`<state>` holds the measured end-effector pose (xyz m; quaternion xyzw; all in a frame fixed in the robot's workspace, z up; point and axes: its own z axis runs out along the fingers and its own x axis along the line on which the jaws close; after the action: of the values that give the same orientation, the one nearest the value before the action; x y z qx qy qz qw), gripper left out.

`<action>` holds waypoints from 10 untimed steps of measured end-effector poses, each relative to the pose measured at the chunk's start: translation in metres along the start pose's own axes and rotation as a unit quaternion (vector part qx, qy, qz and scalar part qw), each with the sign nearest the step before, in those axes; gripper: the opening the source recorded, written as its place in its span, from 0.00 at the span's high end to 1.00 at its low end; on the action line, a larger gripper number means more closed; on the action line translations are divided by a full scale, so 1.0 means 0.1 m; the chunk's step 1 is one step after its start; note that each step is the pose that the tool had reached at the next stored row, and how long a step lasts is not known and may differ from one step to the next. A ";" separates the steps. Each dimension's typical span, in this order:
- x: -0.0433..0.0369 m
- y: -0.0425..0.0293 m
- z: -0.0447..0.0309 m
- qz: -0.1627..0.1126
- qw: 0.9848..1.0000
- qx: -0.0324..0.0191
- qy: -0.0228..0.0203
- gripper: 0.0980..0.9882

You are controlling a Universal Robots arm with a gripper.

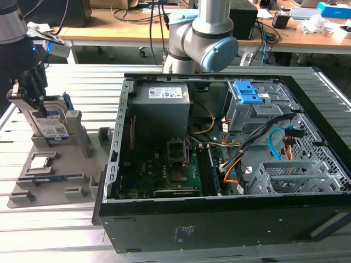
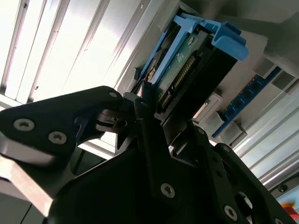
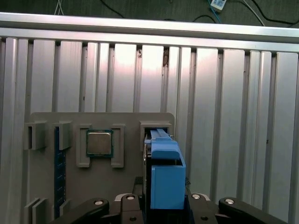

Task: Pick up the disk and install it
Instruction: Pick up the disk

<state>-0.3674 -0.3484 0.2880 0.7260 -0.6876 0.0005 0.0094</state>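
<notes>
One gripper (image 1: pixel 33 96), black, is down at the exterior view's left over the grey parts fixture (image 1: pixel 55 176) on the ribbed metal worktop (image 1: pixel 60 230). The disk (image 1: pixel 50 125) stands on edge in an upright slot of that fixture, white-and-blue label facing the camera and blue carrier around its rim. Jaws are closed on the disk: in the first wrist view they sit tight against both sides of the blue carrier, and in the second wrist view one black finger (image 2: pixel 142 109) presses on the drive's end by its connector row. The disk's lower part is inside the slot. A small square silver chip (image 3: pixel 99 143) lies flat in its own pocket just beside the slot. The open computer case (image 1: pixel 219 233) lies beside the fixture towards the exterior view's right, with its blue-latched grey bay (image 1: pixel 247 93) in the far corner, well apart from the disk.
</notes>
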 end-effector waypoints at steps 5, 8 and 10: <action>0.001 0.000 0.000 0.000 1.000 0.000 0.000 0.70; 0.002 0.000 0.000 0.000 1.000 0.000 0.000 0.70; 0.002 0.000 0.000 0.000 1.000 0.000 0.000 0.70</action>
<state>-0.3674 -0.3486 0.2880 0.7260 -0.6877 0.0005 0.0094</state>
